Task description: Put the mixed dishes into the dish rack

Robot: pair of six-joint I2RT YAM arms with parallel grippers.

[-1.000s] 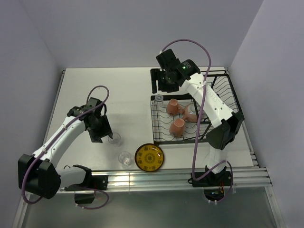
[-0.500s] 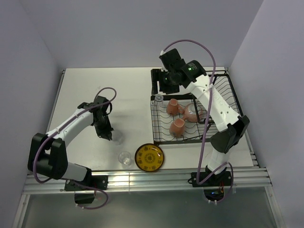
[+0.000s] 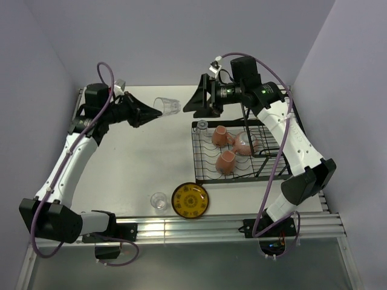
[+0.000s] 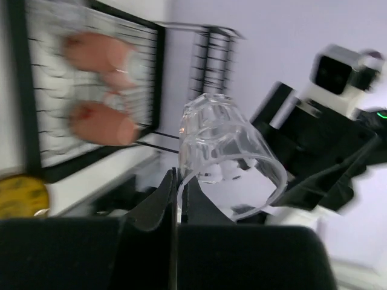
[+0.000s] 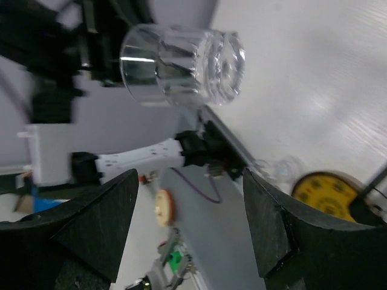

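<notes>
The clear glass (image 3: 167,107) is up in the air, lying on its side, pinched by its rim in my left pincer (image 3: 151,112). Its mouth faces that pincer and its base points away, toward the right pincer (image 3: 192,106). In the left wrist view the two fingers (image 4: 171,192) are pressed together on the rim wall of the glass (image 4: 227,160) – a thin grip right at the edge.

Just past the glass's base, my right pincer faces it with its fingers (image 5: 100,226) spread wide and nothing between them. From that wrist view the glass (image 5: 181,57) hangs ahead of the gap, apart from both fingers.

Below and beyond the right pincer stands the black wire dish rack (image 3: 196,163). Two salmon-pink mugs (image 3: 219,135) (image 3: 226,161) and the pink bowl (image 3: 245,144) lie in its low tray, and a second glass (image 3: 202,126) stands at the tray corner nearest the pincers.

Well below the left pincer, near the table's (image 3: 121,157) front edge, a third glass (image 3: 159,201) stands upright – the yellow patterned plate (image 3: 190,200) lies flat just beside it.
</notes>
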